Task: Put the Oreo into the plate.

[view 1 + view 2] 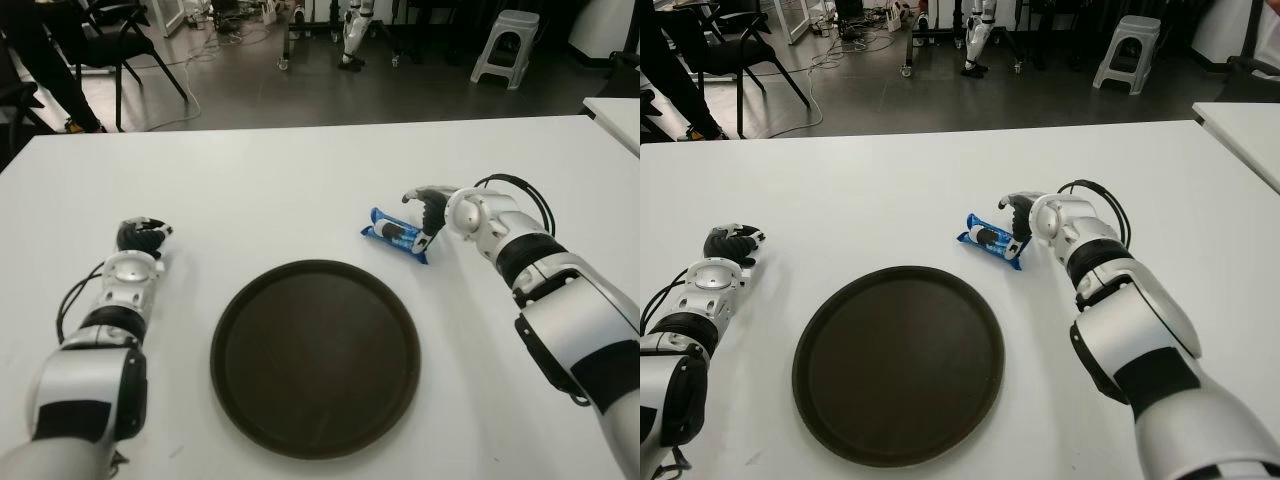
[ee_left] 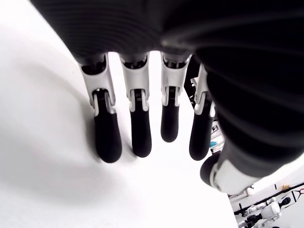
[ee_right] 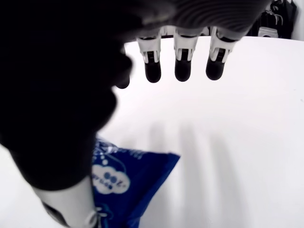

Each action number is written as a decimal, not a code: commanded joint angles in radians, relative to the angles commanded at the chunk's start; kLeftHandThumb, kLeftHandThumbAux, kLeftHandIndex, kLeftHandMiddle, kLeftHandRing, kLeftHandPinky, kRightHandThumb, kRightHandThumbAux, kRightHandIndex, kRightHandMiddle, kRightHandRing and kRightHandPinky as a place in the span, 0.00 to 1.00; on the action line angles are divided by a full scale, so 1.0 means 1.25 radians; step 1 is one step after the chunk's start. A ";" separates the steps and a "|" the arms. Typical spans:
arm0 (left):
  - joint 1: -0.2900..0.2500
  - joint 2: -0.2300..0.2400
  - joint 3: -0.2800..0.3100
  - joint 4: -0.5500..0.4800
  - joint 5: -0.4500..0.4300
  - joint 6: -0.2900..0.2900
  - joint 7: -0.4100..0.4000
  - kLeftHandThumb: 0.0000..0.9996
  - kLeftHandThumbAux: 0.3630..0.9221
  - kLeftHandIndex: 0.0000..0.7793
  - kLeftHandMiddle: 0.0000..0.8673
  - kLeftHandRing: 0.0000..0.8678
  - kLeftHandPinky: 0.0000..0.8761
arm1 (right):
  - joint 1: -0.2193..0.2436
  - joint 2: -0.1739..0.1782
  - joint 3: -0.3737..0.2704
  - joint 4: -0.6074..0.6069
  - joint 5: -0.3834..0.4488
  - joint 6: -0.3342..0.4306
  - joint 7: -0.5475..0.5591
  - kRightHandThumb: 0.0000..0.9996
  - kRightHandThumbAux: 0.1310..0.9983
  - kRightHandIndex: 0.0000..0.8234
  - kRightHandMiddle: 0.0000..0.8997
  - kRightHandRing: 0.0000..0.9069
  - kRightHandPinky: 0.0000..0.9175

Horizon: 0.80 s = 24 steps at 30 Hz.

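The Oreo, a small blue packet (image 1: 397, 235), lies on the white table (image 1: 300, 190) just past the upper right rim of the round dark brown plate (image 1: 315, 355), which holds nothing. My right hand (image 1: 428, 208) is directly to the packet's right and over its end. In the right wrist view its fingers (image 3: 183, 66) are stretched out above bare table, and the thumb (image 3: 66, 180) stands beside the packet (image 3: 121, 183) without closing on it. My left hand (image 1: 142, 238) shows on the table to the left of the plate, fingers (image 2: 137, 133) extended and holding nothing.
Beyond the table's far edge are dark chairs (image 1: 120, 40), a person's legs (image 1: 45, 70), cables on the floor and a grey stool (image 1: 505, 45). A second white table (image 1: 615, 115) begins at the far right.
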 joint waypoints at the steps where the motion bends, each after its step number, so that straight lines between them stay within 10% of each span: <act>1: 0.000 0.000 -0.001 0.000 0.001 0.000 0.001 0.69 0.64 0.52 0.24 0.25 0.25 | 0.000 0.000 0.002 0.000 -0.001 0.001 0.000 0.00 0.84 0.00 0.00 0.00 0.00; 24: -0.005 0.000 -0.003 0.001 0.001 0.012 0.000 0.68 0.64 0.51 0.21 0.24 0.27 | -0.014 0.028 -0.008 -0.007 0.030 0.045 0.041 0.00 0.80 0.00 0.00 0.00 0.00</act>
